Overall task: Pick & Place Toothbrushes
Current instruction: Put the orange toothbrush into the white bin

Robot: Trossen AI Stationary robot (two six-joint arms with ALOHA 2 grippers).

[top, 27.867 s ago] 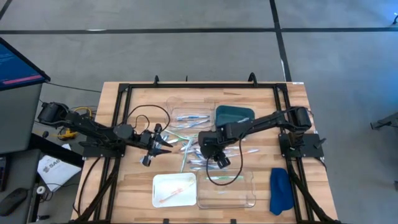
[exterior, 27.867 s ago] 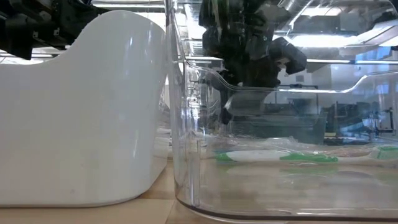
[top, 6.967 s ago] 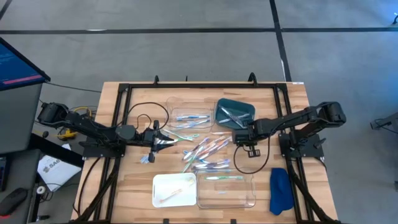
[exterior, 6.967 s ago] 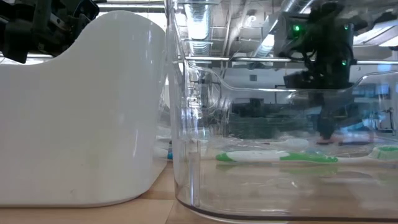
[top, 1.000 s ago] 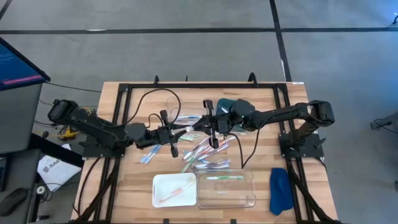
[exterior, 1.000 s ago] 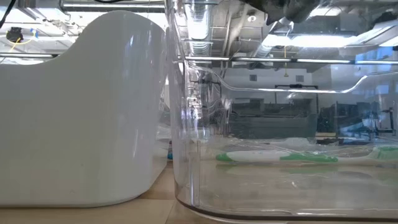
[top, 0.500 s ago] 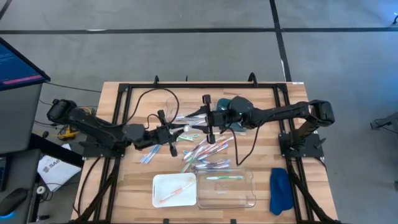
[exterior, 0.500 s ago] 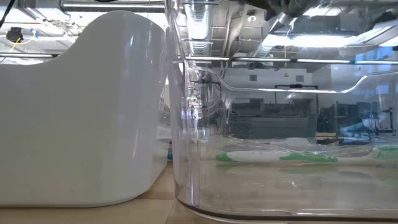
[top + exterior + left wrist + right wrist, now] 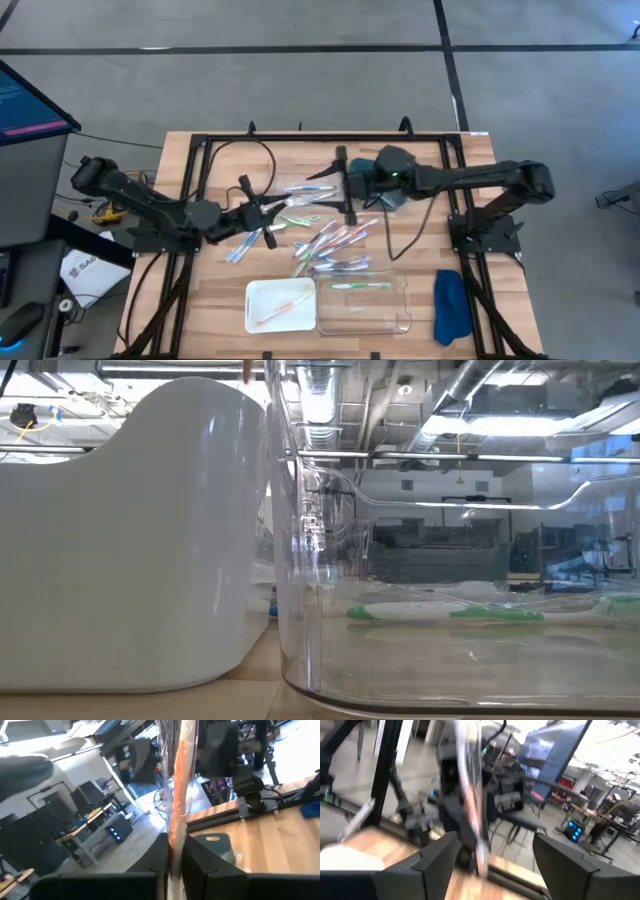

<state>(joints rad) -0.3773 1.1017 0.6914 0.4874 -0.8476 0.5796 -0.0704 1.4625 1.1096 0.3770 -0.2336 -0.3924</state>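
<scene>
The left pincer [image 9: 262, 212] hangs over the middle-left of the wooden counter [image 9: 225, 300], its fingers pressed together on an orange-pink toothbrush [image 9: 178, 795] in a clear wrapper; in the left wrist view the stick rises straight up out of the narrow gap between the two dark fingers [image 9: 155, 862]. The right pincer [image 9: 343, 186] is just across from it, near the teal tray [image 9: 392, 160], with its fingers spread wide and nothing between them. In the right wrist view a wrapped toothbrush stands in front of that wide gap, with the other arm behind it.

The remaining toothbrushes [image 9: 325, 245] lie loose in the middle of the counter, a few more lying in the clear tray [image 9: 290, 188] at the far side. A white tray [image 9: 258, 292] at the near edge holds one orange-pink brush [image 9: 280, 311], and the clear bin [image 9: 400, 315] beside it holds a green one [image 9: 360, 286]. A blue cloth [image 9: 450, 305] lies at the near right corner.
</scene>
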